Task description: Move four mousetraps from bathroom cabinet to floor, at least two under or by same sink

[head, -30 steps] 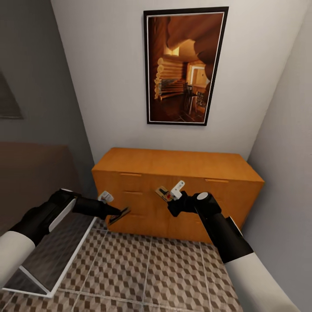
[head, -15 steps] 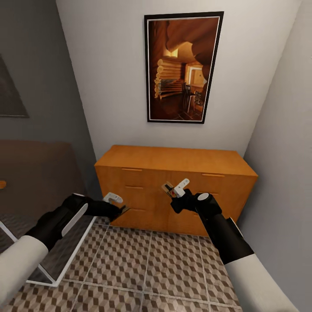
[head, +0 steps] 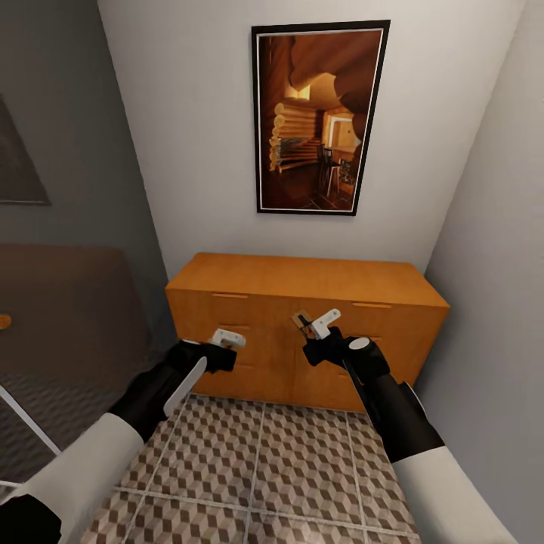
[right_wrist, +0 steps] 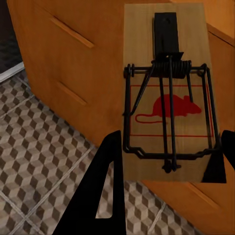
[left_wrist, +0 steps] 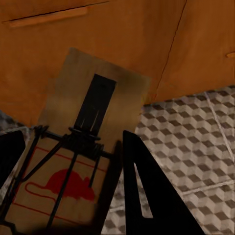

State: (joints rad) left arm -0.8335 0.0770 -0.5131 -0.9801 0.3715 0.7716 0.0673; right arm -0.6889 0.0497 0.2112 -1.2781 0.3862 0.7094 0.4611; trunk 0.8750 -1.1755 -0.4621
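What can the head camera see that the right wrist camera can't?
The head view takes in this corner of the room: the framed picture on the wall, the top of the cabinet, and both arms, with the left hand and right hand raised in front of the drawers. The right wrist view gives the close-up: the mousetrap held in that hand, with its red mouse print and dark wire spring. Both show the orange cabinet front with bar handles and the cube-pattern floor.
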